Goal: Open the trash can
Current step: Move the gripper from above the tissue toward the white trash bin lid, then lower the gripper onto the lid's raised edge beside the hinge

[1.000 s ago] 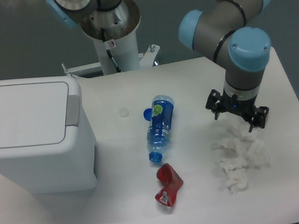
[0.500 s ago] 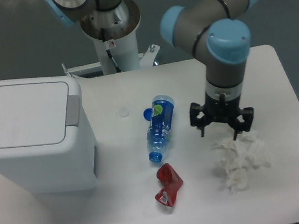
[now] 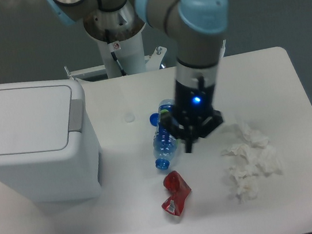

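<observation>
Hovering at frame centre above the blue bottle (image 3: 166, 134), the gripper (image 3: 192, 135) held nothing; finger spread unclear. Trash can (image 3: 32, 143) sat at left, lid shut. Rigid, light plastic probably; press grey button strip (image 3: 75, 114), not grasp.

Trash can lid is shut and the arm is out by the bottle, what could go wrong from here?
1. The gripper hangs high above the blue bottle; if it dips low heading toward the trash can, it could knock the bottle rolling.
2. The grey button strip is narrow; a slightly off press might miss it, leaving the lid shut.
</observation>
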Action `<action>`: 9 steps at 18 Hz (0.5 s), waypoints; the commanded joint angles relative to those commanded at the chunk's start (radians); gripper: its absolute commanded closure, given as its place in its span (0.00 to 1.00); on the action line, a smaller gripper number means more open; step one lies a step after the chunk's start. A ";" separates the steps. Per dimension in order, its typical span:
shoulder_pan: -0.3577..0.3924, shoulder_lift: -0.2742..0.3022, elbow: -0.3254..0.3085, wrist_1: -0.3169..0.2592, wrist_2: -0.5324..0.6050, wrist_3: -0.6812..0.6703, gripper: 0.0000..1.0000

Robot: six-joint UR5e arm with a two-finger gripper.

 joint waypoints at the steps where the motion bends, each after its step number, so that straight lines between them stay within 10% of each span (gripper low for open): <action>1: -0.002 0.023 -0.012 -0.008 -0.023 -0.003 1.00; 9: -0.028 0.187 -0.101 -0.071 -0.154 -0.048 1.00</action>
